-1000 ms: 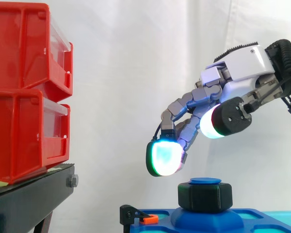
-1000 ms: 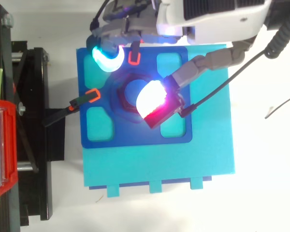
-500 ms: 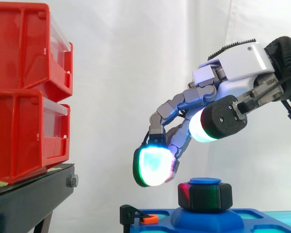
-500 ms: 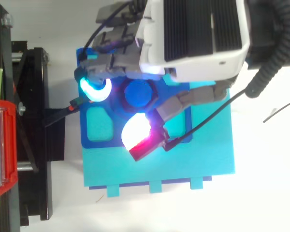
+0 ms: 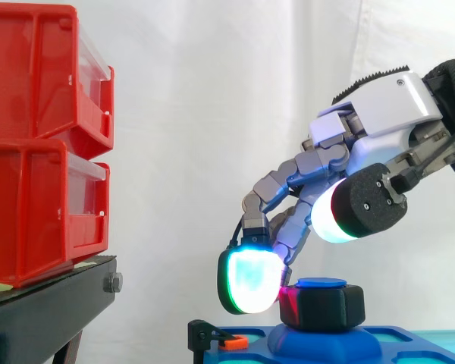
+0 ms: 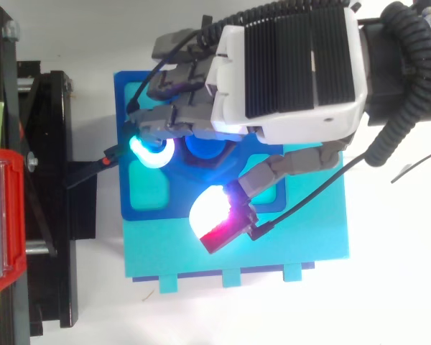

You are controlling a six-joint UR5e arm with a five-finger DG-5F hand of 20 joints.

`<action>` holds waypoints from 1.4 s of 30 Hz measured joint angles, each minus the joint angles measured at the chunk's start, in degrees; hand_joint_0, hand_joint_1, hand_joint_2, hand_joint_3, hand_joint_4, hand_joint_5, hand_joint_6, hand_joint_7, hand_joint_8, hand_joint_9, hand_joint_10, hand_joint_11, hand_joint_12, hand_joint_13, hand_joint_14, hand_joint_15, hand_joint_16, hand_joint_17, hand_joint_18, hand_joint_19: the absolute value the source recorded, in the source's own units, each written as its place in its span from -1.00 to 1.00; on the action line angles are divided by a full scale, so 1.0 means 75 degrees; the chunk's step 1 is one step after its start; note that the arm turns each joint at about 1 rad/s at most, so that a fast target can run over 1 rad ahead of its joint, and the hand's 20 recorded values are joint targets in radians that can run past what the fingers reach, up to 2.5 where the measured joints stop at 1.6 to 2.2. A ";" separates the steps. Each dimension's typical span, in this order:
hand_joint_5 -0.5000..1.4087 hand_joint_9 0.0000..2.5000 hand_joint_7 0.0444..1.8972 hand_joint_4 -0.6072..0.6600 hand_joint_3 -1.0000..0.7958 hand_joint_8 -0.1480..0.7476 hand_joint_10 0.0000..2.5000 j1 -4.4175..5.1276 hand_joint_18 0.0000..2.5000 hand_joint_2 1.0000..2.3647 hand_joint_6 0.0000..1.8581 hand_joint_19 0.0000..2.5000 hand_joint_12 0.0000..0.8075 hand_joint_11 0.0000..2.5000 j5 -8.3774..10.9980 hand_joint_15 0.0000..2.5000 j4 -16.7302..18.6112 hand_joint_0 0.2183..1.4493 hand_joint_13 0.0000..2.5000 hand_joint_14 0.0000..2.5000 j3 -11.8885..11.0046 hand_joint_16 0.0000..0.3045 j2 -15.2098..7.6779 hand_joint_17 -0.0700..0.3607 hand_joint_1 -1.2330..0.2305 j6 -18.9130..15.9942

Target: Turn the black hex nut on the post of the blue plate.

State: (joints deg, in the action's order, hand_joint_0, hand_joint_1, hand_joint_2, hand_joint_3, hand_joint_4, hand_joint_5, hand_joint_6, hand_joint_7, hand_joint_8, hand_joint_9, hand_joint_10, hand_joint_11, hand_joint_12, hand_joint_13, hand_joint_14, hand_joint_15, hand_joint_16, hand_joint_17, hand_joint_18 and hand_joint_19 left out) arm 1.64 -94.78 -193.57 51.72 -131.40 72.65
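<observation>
While fingers (image 5: pixel 277 182) arch apart, robot hand (image 5: pixel 379 106) hovers over black hex nut (image 5: pixel 324 307), green pad (image 5: pixel 249 279) beside it.

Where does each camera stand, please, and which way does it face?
Side view: beside the work at about its height, looking level across the black hex nut on the blue plastic plate towards the white curtain; the hand reaches in from the right.
Top view: above, looking straight down on the plate; the hand's white back covers the middle.
Shared: hand, plate, red plastic bins on the black stand.
</observation>
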 measured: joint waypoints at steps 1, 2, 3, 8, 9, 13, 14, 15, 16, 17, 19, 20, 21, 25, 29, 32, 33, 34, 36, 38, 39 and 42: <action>-0.64 -0.46 -0.07 0.33 -0.44 -0.08 -0.99 -0.0012 -0.79 -1.00 -0.46 -0.90 -0.14 -0.76 -0.0006 -0.91 -0.0035 -0.54 -0.65 -1.00 0.0000 -0.64 0.0000 -0.11 0.24 0.0027; -0.64 -0.46 -0.07 0.33 -0.44 -0.08 -0.99 -0.0020 -0.79 -1.00 -0.46 -0.90 -0.14 -0.77 -0.0009 -0.91 -0.0056 -0.54 -0.65 -1.00 -0.0001 -0.64 0.0000 -0.11 0.24 0.0048; -0.64 -0.46 -0.07 0.33 -0.44 -0.08 -0.99 -0.0031 -0.79 -1.00 -0.46 -0.90 -0.14 -0.77 -0.0014 -0.91 -0.0084 -0.54 -0.65 -1.00 -0.0002 -0.64 0.0000 -0.11 0.24 0.0074; -0.64 -0.46 -0.07 0.32 -0.44 -0.08 -0.99 -0.0095 -0.79 -1.00 -0.46 -0.90 -0.14 -0.76 -0.0040 -0.91 -0.0161 -0.54 -0.65 -1.00 -0.0004 -0.64 0.0000 -0.11 0.24 0.0225; -0.64 -0.46 -0.07 0.32 -0.44 -0.08 -0.99 -0.0118 -0.79 -1.00 -0.46 -0.90 -0.14 -0.76 -0.0057 -0.91 -0.0172 -0.54 -0.65 -1.00 -0.0004 -0.64 0.0000 -0.11 0.24 0.0282; -0.64 -0.46 -0.07 0.32 -0.44 -0.08 -0.99 -0.0187 -0.79 -1.00 -0.46 -0.90 -0.14 -0.77 -0.0090 -0.91 -0.0234 -0.54 -0.65 -1.00 -0.0010 -0.64 0.0001 -0.11 0.24 0.0418; -0.64 -0.46 -0.07 0.32 -0.44 -0.08 -0.99 -0.0202 -0.79 -1.00 -0.46 -0.90 -0.14 -0.76 -0.0094 -0.91 -0.0253 -0.54 -0.65 -1.00 -0.0010 -0.64 0.0001 -0.11 0.24 0.0438; -0.64 -0.46 -0.07 0.32 -0.44 -0.08 -0.99 -0.0219 -0.79 -1.00 -0.46 -0.90 -0.14 -0.76 -0.0097 -0.91 -0.0276 -0.54 -0.65 -1.00 -0.0011 -0.64 0.0001 -0.11 0.24 0.0459; -0.64 -0.46 -0.07 0.32 -0.44 -0.08 -0.99 -0.0233 -0.79 -1.00 -0.46 -0.90 -0.15 -0.76 -0.0098 -0.91 -0.0291 -0.54 -0.65 -1.00 -0.0010 -0.64 0.0001 -0.11 0.24 0.0475; -0.64 -0.46 -0.07 0.32 -0.44 -0.08 -0.99 -0.0249 -0.79 -1.00 -0.46 -0.90 -0.15 -0.76 -0.0101 -0.91 -0.0304 -0.54 -0.65 -1.00 -0.0010 -0.64 0.0001 -0.11 0.24 0.0491; -0.64 -0.46 -0.07 0.32 -0.44 -0.08 -0.99 -0.0284 -0.79 -1.00 -0.46 -0.90 -0.15 -0.76 -0.0117 -0.91 -0.0331 -0.54 -0.65 -1.00 -0.0012 -0.64 0.0001 -0.11 0.24 0.0531; -0.64 -0.46 -0.07 0.32 -0.44 -0.08 -0.99 -0.0299 -0.79 -1.00 -0.46 -0.90 -0.14 -0.77 -0.0128 -0.92 -0.0341 -0.54 -0.65 -1.00 -0.0013 -0.64 0.0001 -0.11 0.24 0.0548; -0.64 -0.46 -0.07 0.32 -0.44 -0.08 -0.99 -0.0314 -0.79 -1.00 -0.46 -0.90 -0.14 -0.77 -0.0142 -0.92 -0.0350 -0.54 -0.65 -1.00 -0.0013 -0.64 0.0001 -0.11 0.24 0.0567; -0.64 -0.46 -0.07 0.33 -0.44 -0.08 -0.99 -0.0392 -0.79 -1.00 -0.46 -0.90 -0.14 -0.76 -0.0231 -0.91 -0.0389 -0.54 -0.65 -1.00 -0.0016 -0.64 0.0004 -0.11 0.23 0.0664; -0.64 -0.46 -0.07 0.33 -0.44 -0.08 -0.99 -0.0468 -0.79 -1.00 -0.46 -0.90 -0.15 -0.76 -0.0306 -0.91 -0.0547 -0.54 -0.65 -1.00 -0.0084 -0.64 0.0008 -0.11 0.23 0.0763; -0.64 -0.46 -0.07 0.32 -0.44 -0.07 -0.99 -0.0525 -0.79 -1.00 -0.46 -0.90 -0.14 -0.77 -0.0332 -0.91 -0.0741 -0.54 -0.65 -1.00 -0.0209 -0.64 0.0007 -0.11 0.23 0.0862; -0.64 -0.46 -0.07 0.33 -0.44 -0.07 -0.99 -0.0541 -0.79 -1.00 -0.46 -0.90 -0.15 -0.76 -0.0338 -0.91 -0.0802 -0.54 -0.65 -1.00 -0.0250 -0.64 0.0006 -0.11 0.22 0.0891; -0.64 -0.46 -0.07 0.33 -0.44 -0.07 -0.99 -0.0558 -0.79 -1.00 -0.46 -0.90 -0.14 -0.77 -0.0341 -0.91 -0.0868 -0.54 -0.65 -1.00 -0.0296 -0.64 0.0005 -0.11 0.22 0.0922; -0.64 -0.46 -0.07 0.33 -0.44 -0.07 -0.99 -0.0576 -0.79 -1.00 -0.46 -0.90 -0.14 -0.76 -0.0344 -0.92 -0.0937 -0.54 -0.65 -1.00 -0.0349 -0.64 0.0006 -0.10 0.22 0.0955; -0.64 -0.46 -0.07 0.32 -0.44 -0.08 -0.99 -0.0587 -0.79 -1.00 -0.46 -0.90 -0.14 -0.76 -0.0347 -0.92 -0.0972 -0.54 -0.65 -1.00 -0.0382 -0.64 0.0008 -0.10 0.22 0.0975; -0.64 -0.46 -0.07 0.33 -0.44 -0.08 -0.99 -0.0594 -0.79 -1.00 -0.46 -0.90 -0.14 -0.76 -0.0349 -0.91 -0.0975 -0.54 -0.65 -1.00 -0.0391 -0.64 0.0006 -0.10 0.22 0.0981; -0.64 -0.46 -0.07 0.32 -0.44 -0.08 -0.99 -0.0599 -0.79 -1.00 -0.46 -0.90 -0.14 -0.76 -0.0350 -0.92 -0.0922 -0.54 -0.65 -1.00 -0.0407 -0.64 0.0005 -0.10 0.22 0.0987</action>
State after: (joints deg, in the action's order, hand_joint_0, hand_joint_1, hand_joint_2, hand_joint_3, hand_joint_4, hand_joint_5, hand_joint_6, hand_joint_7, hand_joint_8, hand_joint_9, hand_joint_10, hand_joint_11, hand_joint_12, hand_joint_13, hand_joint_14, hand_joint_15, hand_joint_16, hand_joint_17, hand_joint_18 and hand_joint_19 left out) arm -2.86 -97.40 -200.49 48.67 -131.37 80.05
